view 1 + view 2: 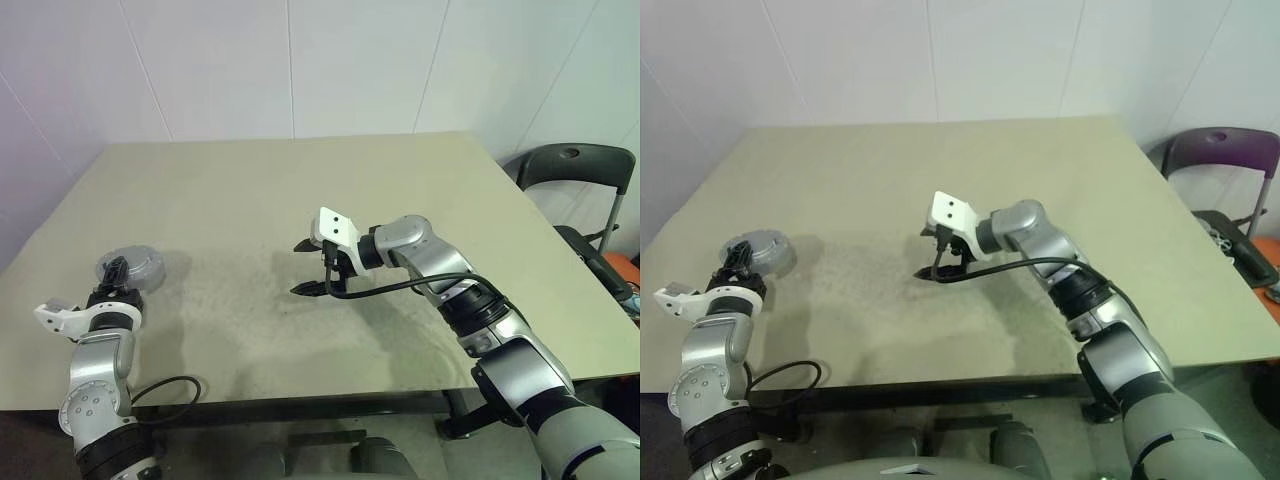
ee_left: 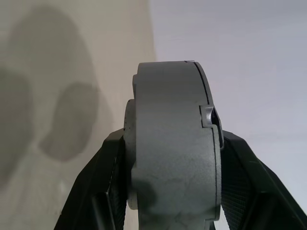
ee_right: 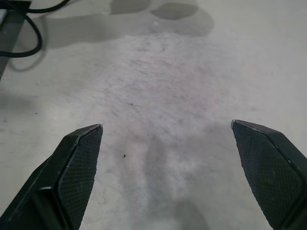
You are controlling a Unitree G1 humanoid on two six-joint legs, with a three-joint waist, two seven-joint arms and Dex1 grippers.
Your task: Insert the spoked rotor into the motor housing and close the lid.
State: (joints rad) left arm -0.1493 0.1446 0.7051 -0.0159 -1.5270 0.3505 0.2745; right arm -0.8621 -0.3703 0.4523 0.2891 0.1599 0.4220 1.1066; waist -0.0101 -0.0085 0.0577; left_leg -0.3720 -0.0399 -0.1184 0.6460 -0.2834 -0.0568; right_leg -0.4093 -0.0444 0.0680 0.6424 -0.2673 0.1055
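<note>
One grey round motor housing is showing, sitting at the left edge of the counter in the left gripper, whose jaws are clenching its two flat faces. In the left wrist view it is standing on edge, its flat faces turned toward the two fingers. One right gripper is hovering over the middle of the counter, jaws spread wide and grasping nothing.
</note>
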